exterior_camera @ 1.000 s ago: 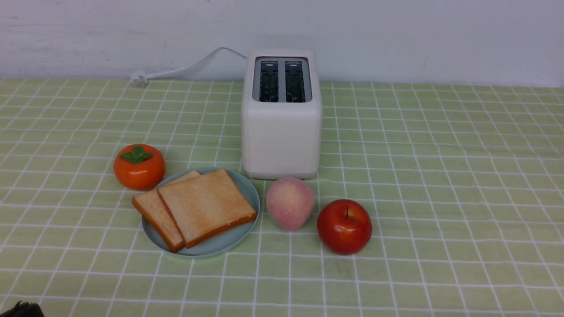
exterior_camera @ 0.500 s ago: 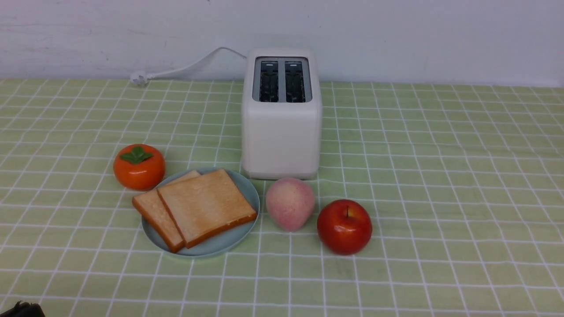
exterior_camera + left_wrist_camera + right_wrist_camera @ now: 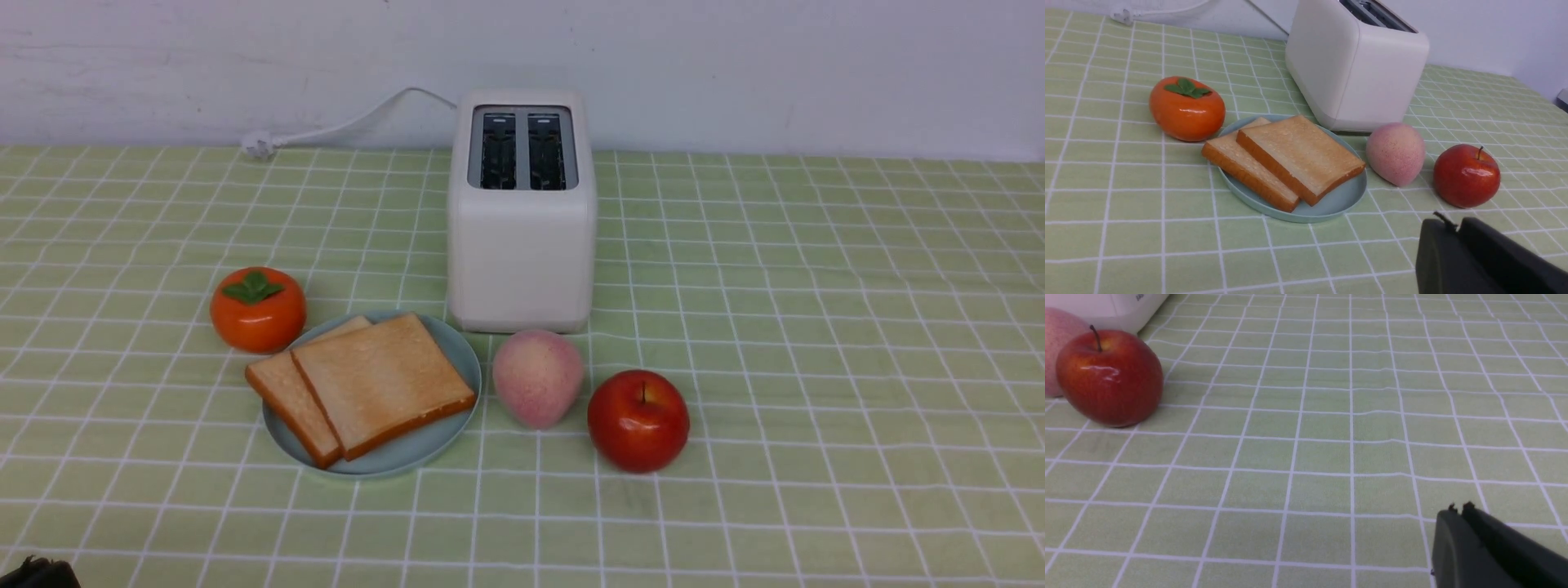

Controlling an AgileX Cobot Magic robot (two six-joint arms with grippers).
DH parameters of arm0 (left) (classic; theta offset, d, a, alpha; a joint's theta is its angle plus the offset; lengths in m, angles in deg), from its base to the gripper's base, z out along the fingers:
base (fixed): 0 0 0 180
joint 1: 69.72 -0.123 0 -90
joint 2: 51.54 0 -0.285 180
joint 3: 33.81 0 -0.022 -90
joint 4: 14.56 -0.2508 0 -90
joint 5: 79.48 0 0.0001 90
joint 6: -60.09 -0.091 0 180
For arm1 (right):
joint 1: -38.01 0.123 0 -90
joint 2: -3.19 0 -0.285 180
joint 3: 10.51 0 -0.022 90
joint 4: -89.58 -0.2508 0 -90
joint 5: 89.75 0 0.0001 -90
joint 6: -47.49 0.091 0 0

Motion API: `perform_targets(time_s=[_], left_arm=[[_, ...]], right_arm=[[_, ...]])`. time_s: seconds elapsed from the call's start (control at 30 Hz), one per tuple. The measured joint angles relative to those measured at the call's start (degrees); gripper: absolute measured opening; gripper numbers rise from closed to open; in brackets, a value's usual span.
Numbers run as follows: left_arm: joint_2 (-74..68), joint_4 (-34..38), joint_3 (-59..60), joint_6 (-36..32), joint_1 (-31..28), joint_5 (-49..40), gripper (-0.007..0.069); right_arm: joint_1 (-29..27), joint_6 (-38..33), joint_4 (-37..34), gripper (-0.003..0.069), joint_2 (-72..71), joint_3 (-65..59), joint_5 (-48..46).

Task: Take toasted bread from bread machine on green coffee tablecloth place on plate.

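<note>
The left gripper (image 3: pixel 1447 222) and right gripper (image 3: pixel 1457 508) are pinched closed, holding nothing, well above the cloth (image 3: pixel 816 327). Two toast (image 3: pixel 371 384) slices lie overlapping on the plate (image 3: pixel 424 449), just in front of the toaster (image 3: pixel 521 245), between a persimmon (image 3: pixel 258 310) and a peach (image 3: pixel 537 377). An apple (image 3: pixel 638 420) sits beside the peach.
</note>
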Motion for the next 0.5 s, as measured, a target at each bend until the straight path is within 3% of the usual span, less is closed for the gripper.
perform_targets(time_s=[0.1,0.27,0.5], left_arm=[[0.3,-4.4,3.8,4.3,0.0,4.8,-0.0013],[2.6,-14.8,11.5,13.1,0.0,9.9,-0.0013],[2.9,-18.2,13.5,20.7,0.0,2.0,-0.0013]], right_arm=[[0.0,0.0,0.0,0.0014,0.0,0.0,0.0],[0.0,0.0,0.0,0.0020,0.0,0.0,0.0],[0.0,0.0,-0.1,0.0022,0.0,0.0,0.0]])
